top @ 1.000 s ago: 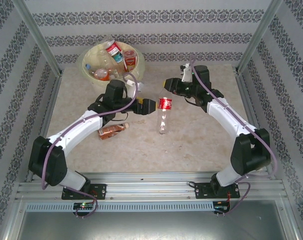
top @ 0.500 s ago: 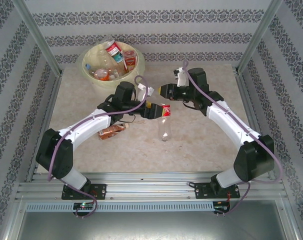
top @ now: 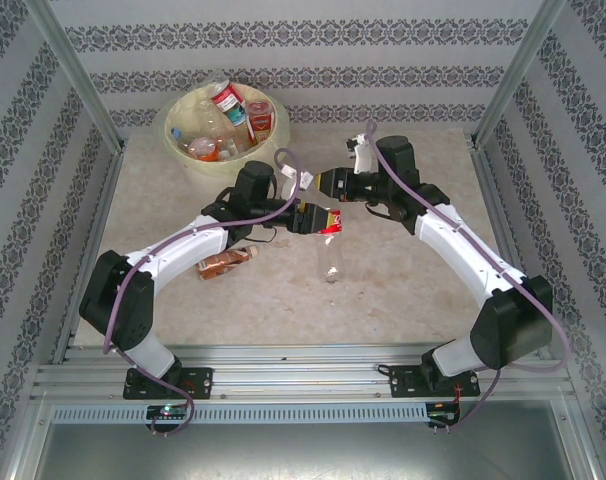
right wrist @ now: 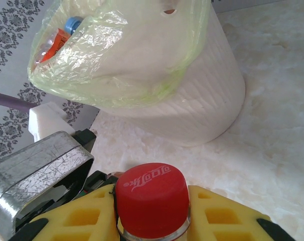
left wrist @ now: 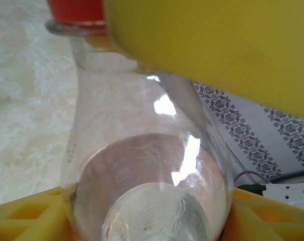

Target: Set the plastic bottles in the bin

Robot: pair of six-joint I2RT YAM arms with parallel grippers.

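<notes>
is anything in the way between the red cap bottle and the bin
Nothing visible does. In the right wrist view, bare marble tabletop lies between the clear red-capped plastic bottle and the round cream-white bin. The brown-labelled bottle lies off to the near left, away from that line.

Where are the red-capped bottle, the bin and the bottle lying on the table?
red-capped bottle (right wrist: 152, 193), right wrist view, top of its cap.
bin (right wrist: 207, 105), right wrist view, white outer wall.
lying bottle (top: 223, 262), top external view, brown label.
</notes>
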